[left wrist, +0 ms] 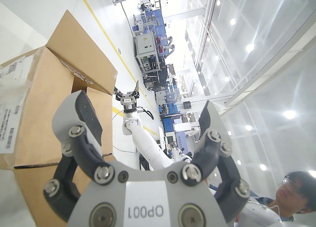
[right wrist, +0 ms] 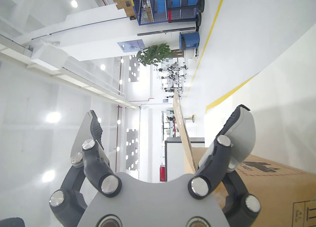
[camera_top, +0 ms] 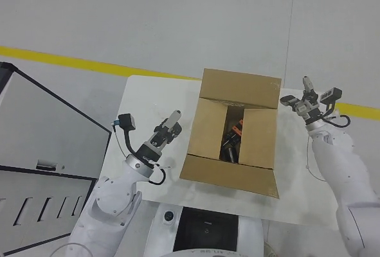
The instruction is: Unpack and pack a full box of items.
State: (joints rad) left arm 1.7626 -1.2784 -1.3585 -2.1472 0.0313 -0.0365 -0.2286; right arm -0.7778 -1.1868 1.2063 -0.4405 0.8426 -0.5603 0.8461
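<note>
The white table (camera_top: 144, 103) is carrying one cardboard box (camera_top: 259, 138), which is sitting roughly at the centre. At 9 o'clock of the table a dark-framed grey cabinet (camera_top: 42, 128) is standing on the floor. A yellow line (camera_top: 48, 59) is running across the floor at 12 o'clock, passing behind the box.

The box is lying open. Its far flap (camera_top: 241, 87) is folding outward at 12 o'clock and its near flap (camera_top: 231, 175) is hanging out at 6 o'clock. The two side flaps (camera_top: 206, 132) are leaning over the opening from 9 and 3 o'clock (seen from above, they are leaving a narrow slot).

The left gripper (camera_top: 173, 119) is hovering over bare table at 9 o'clock of the box, apart from it. Its fingers (left wrist: 86, 112) are spreading wide and holding nothing. The right gripper (camera_top: 296, 91) is hanging at the box's 2 o'clock corner, close beside the far flap. Its fingers (right wrist: 95, 124) are likewise standing apart and empty, and whether one is touching the cardboard I cannot tell.

Down in the slot dark items (camera_top: 229, 144) with an orange piece (camera_top: 240, 124) are lying, packed too closely to tell apart. The side flaps are standing between each gripper and those items.
</note>
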